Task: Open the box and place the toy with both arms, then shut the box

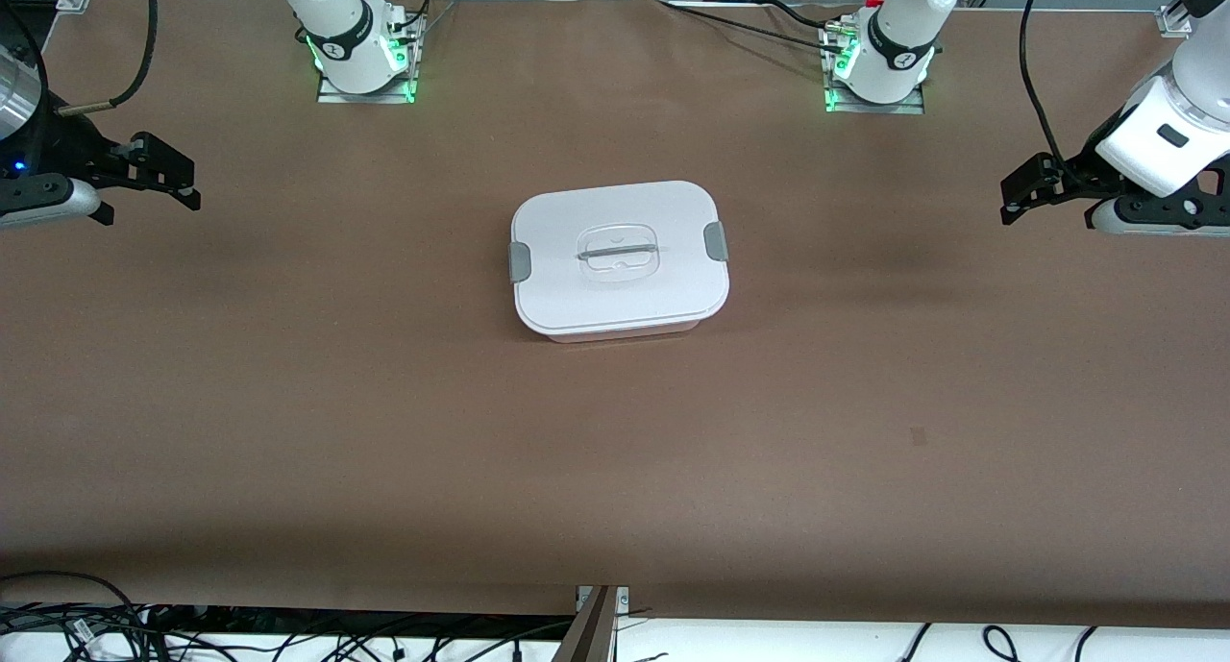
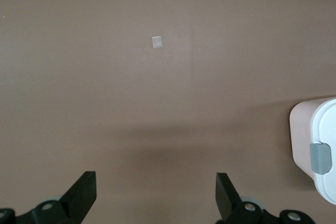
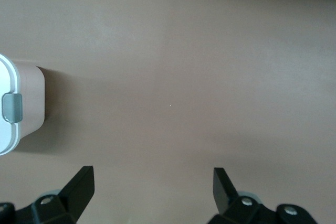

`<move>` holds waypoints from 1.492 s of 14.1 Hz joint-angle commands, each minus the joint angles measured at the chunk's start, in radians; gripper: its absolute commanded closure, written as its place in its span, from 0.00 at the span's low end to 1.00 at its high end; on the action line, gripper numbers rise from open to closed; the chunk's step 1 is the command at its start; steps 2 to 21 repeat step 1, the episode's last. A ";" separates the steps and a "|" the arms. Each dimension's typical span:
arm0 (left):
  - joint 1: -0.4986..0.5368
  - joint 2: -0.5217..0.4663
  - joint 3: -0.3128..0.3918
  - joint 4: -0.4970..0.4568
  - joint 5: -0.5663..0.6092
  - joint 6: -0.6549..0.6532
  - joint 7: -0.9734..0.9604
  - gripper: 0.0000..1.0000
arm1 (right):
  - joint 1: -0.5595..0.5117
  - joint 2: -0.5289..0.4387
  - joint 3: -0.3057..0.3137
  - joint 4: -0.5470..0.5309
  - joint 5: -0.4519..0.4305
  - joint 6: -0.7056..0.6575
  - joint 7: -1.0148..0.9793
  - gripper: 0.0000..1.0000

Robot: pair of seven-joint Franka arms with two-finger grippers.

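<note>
Box lid on, table ctr. L gripper at its 3 o'clock, R gripper at 9; both wide open, empty, over table.

high front view, wrist views downward (table)

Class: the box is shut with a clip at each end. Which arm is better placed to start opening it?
Neither, probably. The left gripper and right gripper both hang open over bare table, about equally far from the box. Each faces its nearer clip, so both suit.
</note>
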 commanded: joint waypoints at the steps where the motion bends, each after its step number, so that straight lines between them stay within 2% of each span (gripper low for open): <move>1: -0.026 -0.014 0.014 -0.012 -0.009 0.013 -0.013 0.00 | -0.007 0.007 0.003 0.022 -0.002 -0.010 0.011 0.00; 21: -0.026 -0.014 0.014 -0.012 -0.009 0.013 -0.013 0.00 | -0.007 0.007 0.003 0.022 -0.002 -0.010 0.011 0.00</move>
